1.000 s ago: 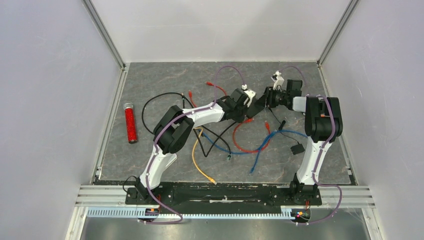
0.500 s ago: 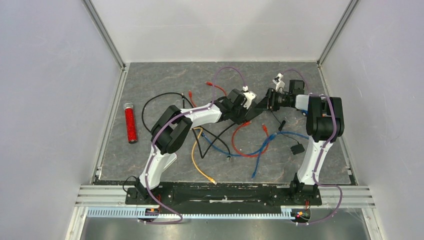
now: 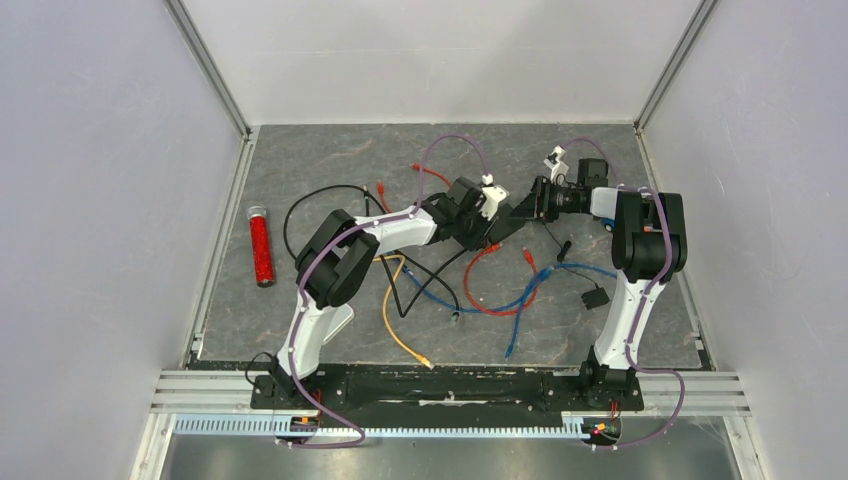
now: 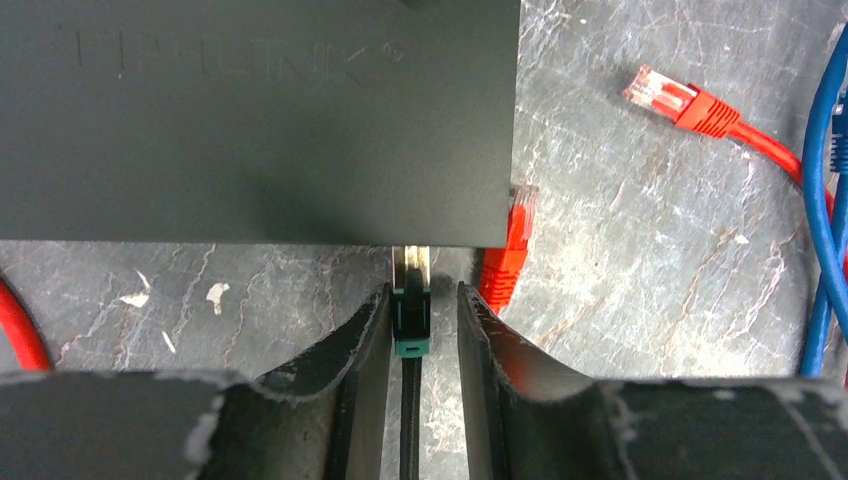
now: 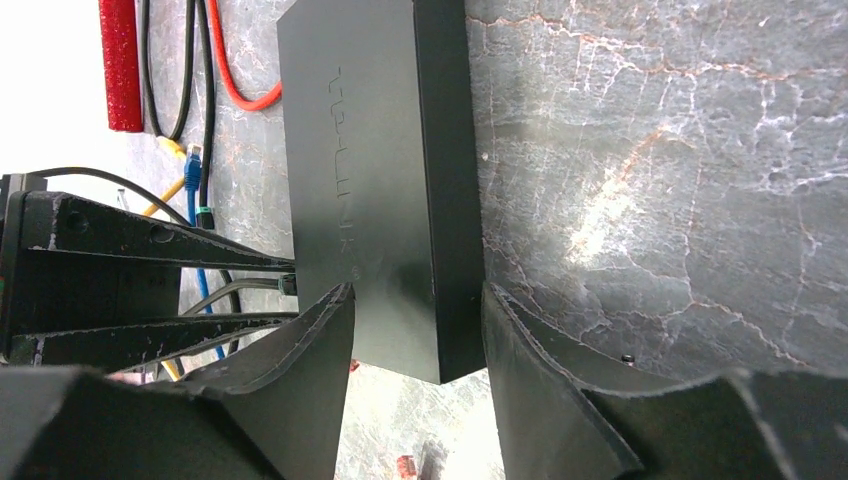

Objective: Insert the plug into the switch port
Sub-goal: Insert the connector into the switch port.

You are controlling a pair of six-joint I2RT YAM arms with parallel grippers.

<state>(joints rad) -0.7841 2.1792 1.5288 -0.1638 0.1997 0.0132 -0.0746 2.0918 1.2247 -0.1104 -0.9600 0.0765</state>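
The black switch (image 4: 260,120) fills the top of the left wrist view. It hangs tilted above the table between the two arms (image 3: 515,212). The plug (image 4: 411,320) has a teal boot and a black braided cable. Its clear tip reaches under the switch's near edge, where the port is hidden. My left gripper (image 4: 423,292) is open around the plug, with a gap showing on the plug's right side. My right gripper (image 5: 416,292) is part open around the switch (image 5: 380,150), one finger on its top face and one on its side.
A red plug (image 4: 510,250) lies right beside the teal one at the switch's edge. Another red plug (image 4: 680,100) and a blue cable (image 4: 825,200) are to the right. Loose yellow (image 3: 395,320), blue and black cables, a red tube (image 3: 261,245) and a black adapter (image 3: 594,297) lie on the mat.
My left jaws have opened off the plug and the left wrist has drawn back slightly to the left. The right gripper has shifted the switch a little toward the front.
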